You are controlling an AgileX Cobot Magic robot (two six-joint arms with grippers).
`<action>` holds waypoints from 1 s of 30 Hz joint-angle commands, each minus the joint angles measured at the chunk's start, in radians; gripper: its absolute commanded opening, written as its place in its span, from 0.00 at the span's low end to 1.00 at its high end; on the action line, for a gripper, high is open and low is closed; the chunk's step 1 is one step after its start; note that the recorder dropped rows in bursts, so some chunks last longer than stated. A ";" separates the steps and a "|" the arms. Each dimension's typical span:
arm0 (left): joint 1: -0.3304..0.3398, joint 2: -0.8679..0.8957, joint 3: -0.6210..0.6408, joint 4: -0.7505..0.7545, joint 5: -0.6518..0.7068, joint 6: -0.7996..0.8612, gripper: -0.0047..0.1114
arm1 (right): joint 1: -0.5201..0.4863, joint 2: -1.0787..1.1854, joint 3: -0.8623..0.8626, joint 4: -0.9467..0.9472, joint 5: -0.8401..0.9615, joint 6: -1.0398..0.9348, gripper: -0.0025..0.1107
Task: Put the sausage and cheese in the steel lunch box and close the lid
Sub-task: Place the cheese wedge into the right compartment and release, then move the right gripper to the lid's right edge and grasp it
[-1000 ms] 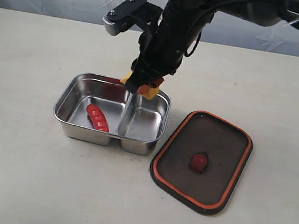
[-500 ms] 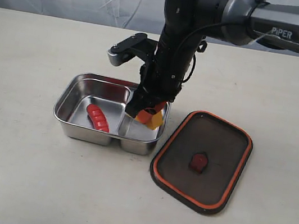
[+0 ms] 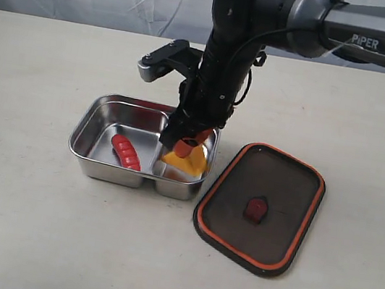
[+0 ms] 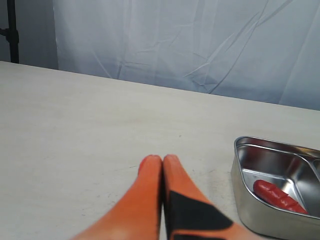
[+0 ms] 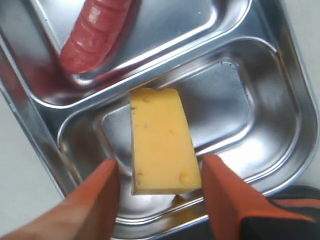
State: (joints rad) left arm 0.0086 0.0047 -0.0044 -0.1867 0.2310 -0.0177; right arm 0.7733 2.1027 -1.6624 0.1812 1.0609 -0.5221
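Exterior view shows you the right gripper point(image 3: 185, 142) lowered over the box point(image 3: 100, 171), which sits on the table point(image 3: 33, 222). Note that the cheese point(image 3: 187, 160) lies under the fingertips in the compartment nearer the lid point(image 3: 294, 197), while the sausage point(image 3: 126, 151) lies in the other compartment, beyond the divider point(image 3: 160, 147). Observe that the lid rests flat on the table just beside the box, apart from it, with its orange seal point(image 3: 208, 191) facing up and its red valve point(image 3: 255, 209) at the centre. Refer to the right wrist view to confirm the pincer state: the right gripper point(image 5: 160, 160) is released, its jaws standing apart on either side of the cheese point(image 5: 162, 147). You will see a clear gap between one finger point(image 5: 100, 195) and the wedge; the other finger sits just beside it. Refer to the left wrist view for the left gripper point(image 4: 162, 159): its jaws are clenched tip to tip with nothing between them, above bare table and apart from the box point(image 4: 250, 200). The sausage point(image 4: 277, 196) is visible there inside the box.
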 commanded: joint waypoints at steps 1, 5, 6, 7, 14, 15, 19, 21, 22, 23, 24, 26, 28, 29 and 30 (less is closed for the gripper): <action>-0.001 -0.005 0.004 -0.005 -0.003 0.002 0.04 | -0.004 -0.044 0.002 -0.060 -0.025 0.009 0.52; -0.001 -0.005 0.004 -0.005 -0.003 0.002 0.04 | -0.004 -0.068 0.002 -0.149 -0.019 0.077 0.52; -0.001 -0.005 0.004 -0.005 -0.003 0.002 0.04 | -0.004 -0.075 0.002 -0.162 -0.017 0.093 0.52; -0.001 -0.005 0.004 -0.005 -0.003 0.002 0.04 | -0.004 -0.084 0.002 -0.181 -0.009 0.127 0.52; -0.001 -0.005 0.004 -0.005 -0.002 0.002 0.04 | -0.005 -0.163 0.002 -0.344 0.086 0.442 0.52; -0.001 -0.005 0.004 -0.005 -0.002 0.002 0.04 | -0.005 -0.171 0.002 -0.355 0.099 0.464 0.52; -0.001 -0.005 0.004 -0.005 -0.002 0.002 0.04 | -0.056 -0.198 0.002 -0.297 0.124 0.522 0.52; -0.001 -0.005 0.004 -0.005 -0.002 0.002 0.04 | -0.103 -0.202 0.004 -0.233 0.145 0.522 0.52; -0.001 -0.005 0.004 -0.005 -0.002 0.002 0.04 | -0.124 -0.206 0.012 -0.212 0.151 0.522 0.52; -0.001 -0.005 0.004 -0.005 -0.002 0.002 0.04 | -0.149 -0.212 0.029 -0.192 0.149 0.522 0.52; -0.001 -0.005 0.004 -0.005 -0.002 0.002 0.04 | -0.173 -0.220 0.053 -0.181 0.143 0.532 0.52; -0.001 -0.005 0.004 -0.005 -0.002 0.002 0.04 | -0.216 -0.236 0.114 -0.181 0.124 0.549 0.52; -0.001 -0.005 0.004 -0.005 -0.002 0.002 0.04 | -0.257 -0.256 0.190 -0.181 0.088 0.577 0.52; -0.001 -0.005 0.004 -0.005 -0.002 0.002 0.04 | -0.280 -0.267 0.239 -0.181 0.060 0.586 0.52; -0.001 -0.005 0.004 -0.005 -0.002 0.002 0.04 | -0.300 -0.278 0.290 -0.181 0.026 0.596 0.52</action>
State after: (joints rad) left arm 0.0086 0.0047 -0.0044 -0.1867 0.2310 -0.0177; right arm 0.5221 1.8559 -1.4640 0.0000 1.1474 0.0465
